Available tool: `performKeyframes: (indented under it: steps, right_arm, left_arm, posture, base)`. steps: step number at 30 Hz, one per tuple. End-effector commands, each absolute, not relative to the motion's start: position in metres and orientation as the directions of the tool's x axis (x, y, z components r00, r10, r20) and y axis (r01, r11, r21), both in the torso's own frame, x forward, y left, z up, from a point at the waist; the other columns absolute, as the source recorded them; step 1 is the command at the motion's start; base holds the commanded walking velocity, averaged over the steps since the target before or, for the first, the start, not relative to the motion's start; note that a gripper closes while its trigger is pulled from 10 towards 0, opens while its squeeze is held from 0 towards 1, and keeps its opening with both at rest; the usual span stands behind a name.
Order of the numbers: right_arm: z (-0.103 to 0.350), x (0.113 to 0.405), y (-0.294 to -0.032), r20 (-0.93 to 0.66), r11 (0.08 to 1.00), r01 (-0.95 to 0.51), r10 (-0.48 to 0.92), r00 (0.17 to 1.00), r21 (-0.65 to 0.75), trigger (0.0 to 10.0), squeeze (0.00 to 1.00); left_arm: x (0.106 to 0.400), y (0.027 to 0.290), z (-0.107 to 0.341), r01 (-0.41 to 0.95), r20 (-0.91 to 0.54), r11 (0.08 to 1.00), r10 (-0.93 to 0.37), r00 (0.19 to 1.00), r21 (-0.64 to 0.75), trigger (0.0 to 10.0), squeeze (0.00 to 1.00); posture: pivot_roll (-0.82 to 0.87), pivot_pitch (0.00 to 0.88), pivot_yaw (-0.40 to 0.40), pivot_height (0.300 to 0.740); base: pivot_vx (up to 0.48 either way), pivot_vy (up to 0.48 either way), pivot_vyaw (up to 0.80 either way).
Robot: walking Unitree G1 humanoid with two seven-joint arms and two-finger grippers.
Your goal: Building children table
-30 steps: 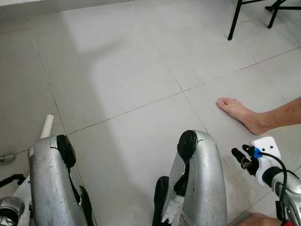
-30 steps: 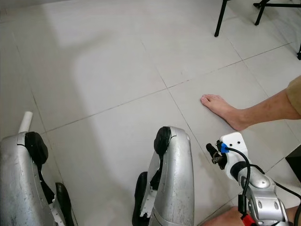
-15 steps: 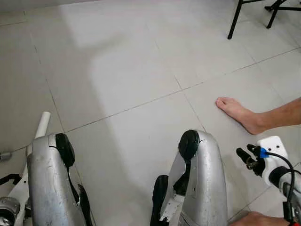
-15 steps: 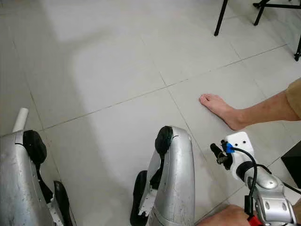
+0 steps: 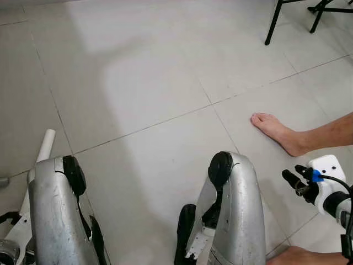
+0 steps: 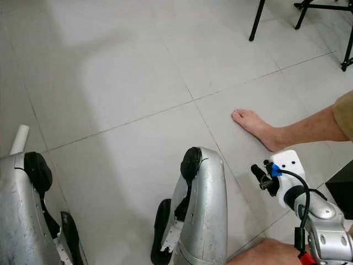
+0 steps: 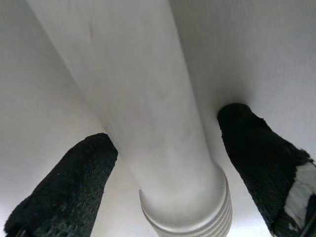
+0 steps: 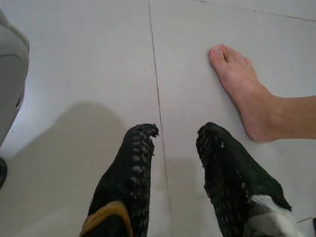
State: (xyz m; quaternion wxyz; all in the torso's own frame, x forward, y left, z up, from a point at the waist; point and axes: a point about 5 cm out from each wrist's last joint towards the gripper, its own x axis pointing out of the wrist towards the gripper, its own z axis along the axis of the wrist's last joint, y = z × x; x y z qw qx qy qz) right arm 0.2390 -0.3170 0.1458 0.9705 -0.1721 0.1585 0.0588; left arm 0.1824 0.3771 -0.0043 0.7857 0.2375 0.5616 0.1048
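Observation:
A white tubular table leg (image 5: 45, 148) rises at the lower left, beside my left knee (image 5: 58, 210). In the left wrist view this table leg (image 7: 148, 113) runs between the two black fingers, and my left gripper (image 7: 168, 128) is open around it; its ribbed end points toward the camera. At the lower right my right gripper (image 5: 292, 174) hangs over the floor. It is open with nothing between its fingers (image 8: 138, 148), above a tile joint.
A person's bare foot (image 5: 276, 130) rests on the grey tile floor (image 5: 154, 83) at the right, close to my right gripper; more of the person shows at the bottom edge (image 5: 309, 256). Black stand legs (image 5: 273, 25) are at the far right. My right knee (image 5: 231, 204) is in the middle foreground.
The view has shifted slightly. My right gripper has drifted a little to the right. The white table leg is between the open fingers of my left gripper.

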Motion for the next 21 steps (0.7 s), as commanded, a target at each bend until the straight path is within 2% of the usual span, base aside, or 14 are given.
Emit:
performKeyframes:
  steps: [1,3,4,13,21]
  right_arm:
    - [0.145,0.231,-0.328,-0.358,0.94,-0.142,0.024,0.933,-0.309,10.0,0.0]
    - [0.147,0.231,-0.329,-0.357,0.94,-0.142,0.023,0.934,-0.311,10.0,0.0]
    - [0.15,0.232,-0.33,-0.351,0.941,-0.136,0.019,0.936,-0.311,10.0,0.0]
    - [0.171,0.247,-0.337,-0.299,0.949,-0.086,-0.009,0.954,-0.305,10.0,0.0]
    - [0.169,0.248,-0.334,-0.305,0.952,-0.091,-0.003,0.952,-0.291,10.0,0.0]
  left_arm:
    - [0.159,0.368,-0.024,0.092,-0.876,0.894,0.401,0.266,0.438,10.0,0.0]
    - [0.158,0.368,-0.024,0.085,-0.879,0.898,0.398,0.264,0.432,10.0,0.0]
    - [0.155,0.367,-0.026,0.07,-0.883,0.904,0.391,0.258,0.421,0.0,0.0]
    - [0.147,0.367,-0.03,0.04,-0.887,0.912,0.387,0.25,0.409,0.0,0.0]
    - [0.144,0.367,-0.032,0.038,-0.886,0.912,0.387,0.255,0.409,0.0,0.0]
  posture:
    - [-0.22,0.469,-0.287,0.3]
    - [-0.22,0.469,-0.287,0.3]
    - [-0.22,0.47,-0.289,0.3]
    - [-0.23,0.485,-0.296,0.3]
    - [-0.21,0.488,-0.292,0.3]
  base:
    - [0.0,0.0,0.0]
    - [0.0,0.0,0.0]
    - [0.0,0.0,0.0]
    - [0.0,0.0,0.0]
    - [0.0,0.0,0.0]
